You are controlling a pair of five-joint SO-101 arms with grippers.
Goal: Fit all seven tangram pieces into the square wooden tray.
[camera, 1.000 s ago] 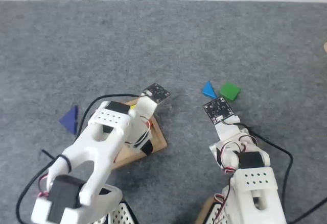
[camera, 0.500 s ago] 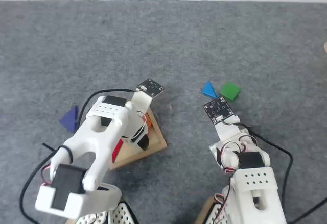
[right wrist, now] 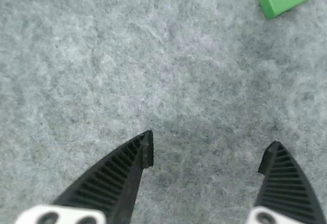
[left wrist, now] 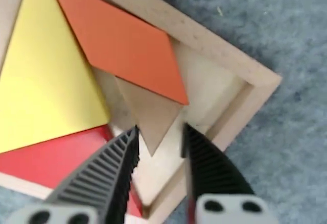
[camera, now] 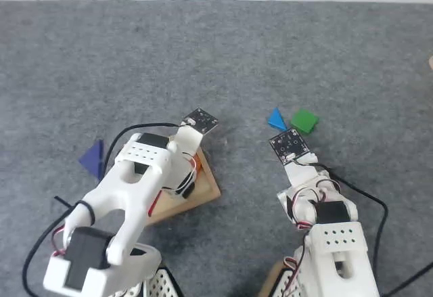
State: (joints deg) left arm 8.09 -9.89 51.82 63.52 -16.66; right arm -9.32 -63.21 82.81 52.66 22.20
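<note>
Square pale-wood tray (left wrist: 219, 53), orange parallelogram (left wrist: 122, 45), yellow triangle (left wrist: 46, 76), red piece (left wrist: 46, 160) inside

Two white moulded-plastic arms work side by side, the left arm (camera: 128, 195) and the right arm (camera: 335, 253). Each has a panel (camera: 143, 152) dotted with rows of small round holes on its upper shell. Black motor blocks (camera: 84, 253) sit at the joints, with thin red and white wires (camera: 295, 203) looped beside them and black cables (camera: 152, 126) trailing away. A small black circuit board (camera: 289, 145) with a pale connector caps each wrist. The left gripper (left wrist: 160, 128) and right gripper (right wrist: 210, 140) have black, tapering fingers (right wrist: 122, 175), ribbed along their inner faces. These are fixed to white mounts (left wrist: 30, 215) with dark screw holes (left wrist: 209, 203).
</note>
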